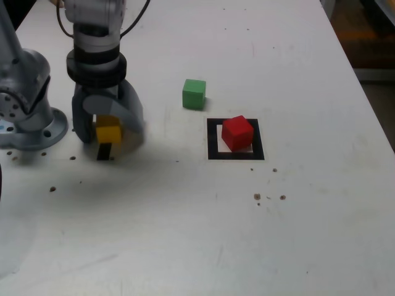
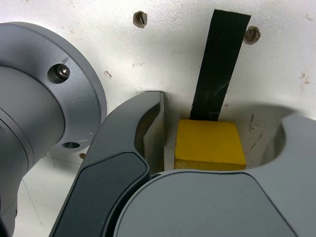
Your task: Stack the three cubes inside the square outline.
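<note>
Table: white top (image 1: 296,55), scuffed, fills most of both views.
Black strip: short tape piece (image 2: 219,64) lying flat on the table.
Crumbs: brown specks (image 1: 257,197) at five o'clock from table centre.

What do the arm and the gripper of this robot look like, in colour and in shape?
The arm is light grey with rounded segments and a black ring band above the gripper. A black cable runs beside it near the top. The fingers are broad, curved, grey shells; one has a darker grey inset panel. The round grey base flange has holes and a screw.
</note>
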Action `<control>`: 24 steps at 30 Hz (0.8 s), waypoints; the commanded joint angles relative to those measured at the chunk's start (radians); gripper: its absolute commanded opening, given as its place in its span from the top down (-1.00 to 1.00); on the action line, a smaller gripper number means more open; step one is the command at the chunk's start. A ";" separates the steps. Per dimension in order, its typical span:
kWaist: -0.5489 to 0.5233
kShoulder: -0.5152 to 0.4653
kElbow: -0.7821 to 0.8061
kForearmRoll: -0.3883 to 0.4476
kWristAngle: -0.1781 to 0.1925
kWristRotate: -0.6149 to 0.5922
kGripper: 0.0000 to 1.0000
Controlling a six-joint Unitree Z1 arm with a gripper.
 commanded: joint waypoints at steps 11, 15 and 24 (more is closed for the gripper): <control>-0.002 -0.033 -0.079 0.114 0.053 -0.011 0.60; -0.002 -0.037 -0.151 0.192 0.077 -0.017 0.62; -0.012 -0.025 -0.315 0.274 0.107 -0.017 0.63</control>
